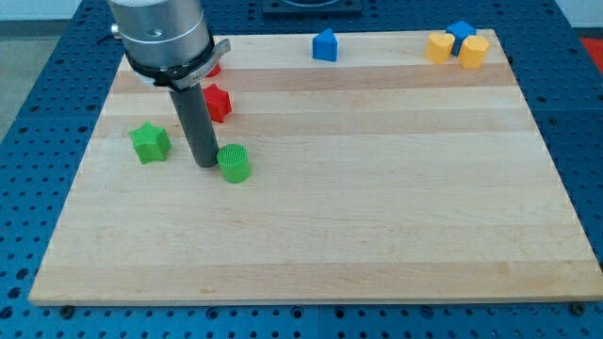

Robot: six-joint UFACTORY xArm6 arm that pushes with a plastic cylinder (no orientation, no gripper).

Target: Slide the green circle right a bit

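Note:
The green circle (234,162), a short green cylinder, stands on the wooden board (377,207) at the view's left of centre. My tip (206,164) is down on the board just to the left of the green circle, touching or almost touching its side. The dark rod rises from there to the grey arm body at the view's top left.
A green star (150,142) lies left of my tip. A red star (217,102) sits just right of the rod's upper part; another red block (214,69) is mostly hidden behind the arm. A blue block (325,45) is at top centre. Two yellow blocks (439,46) (473,52) and a blue block (460,33) cluster at top right.

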